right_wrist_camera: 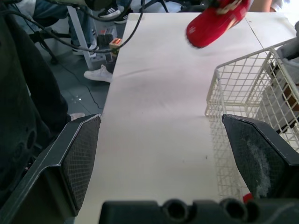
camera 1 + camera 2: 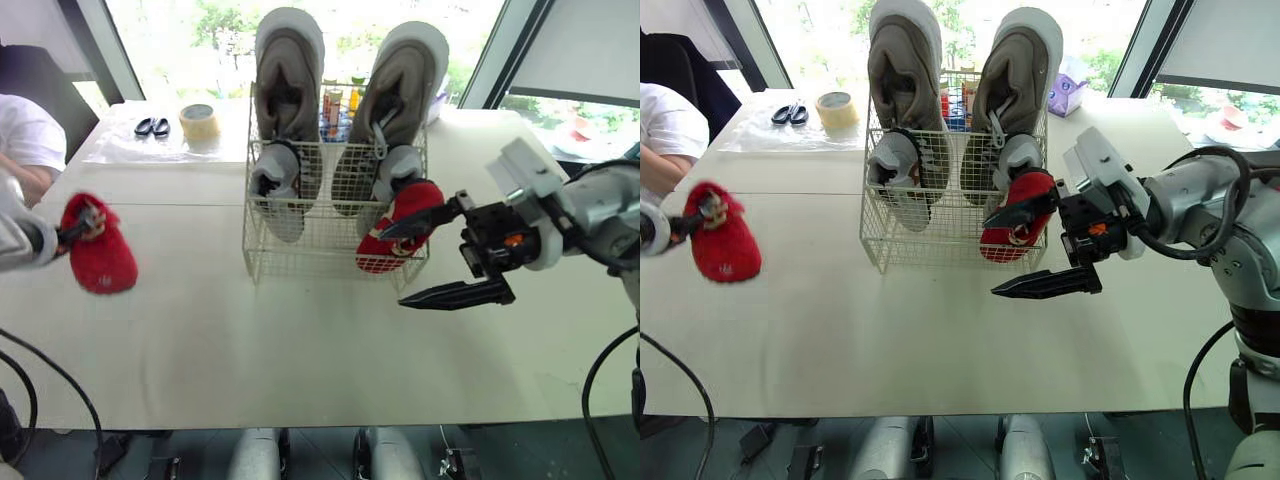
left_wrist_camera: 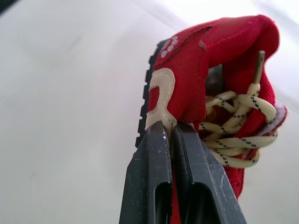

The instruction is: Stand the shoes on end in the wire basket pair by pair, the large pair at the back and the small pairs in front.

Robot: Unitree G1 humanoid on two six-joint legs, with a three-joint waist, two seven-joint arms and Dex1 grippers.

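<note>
Grips small red lace-up shoe (image 2: 100, 255) by side of upper in clenched left pincer (image 3: 170, 128), above counter (image 2: 300, 340) near left edge. Holds right pincer (image 2: 393, 267) spread wide, empty, at white wire basket (image 2: 300, 262) front right corner beside second red shoe (image 2: 380, 252); contact unclear.

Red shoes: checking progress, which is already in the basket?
The red shoe in the wire basket, front right corner, by the open right gripper; the other red shoe hangs clamped in the left gripper.
</note>
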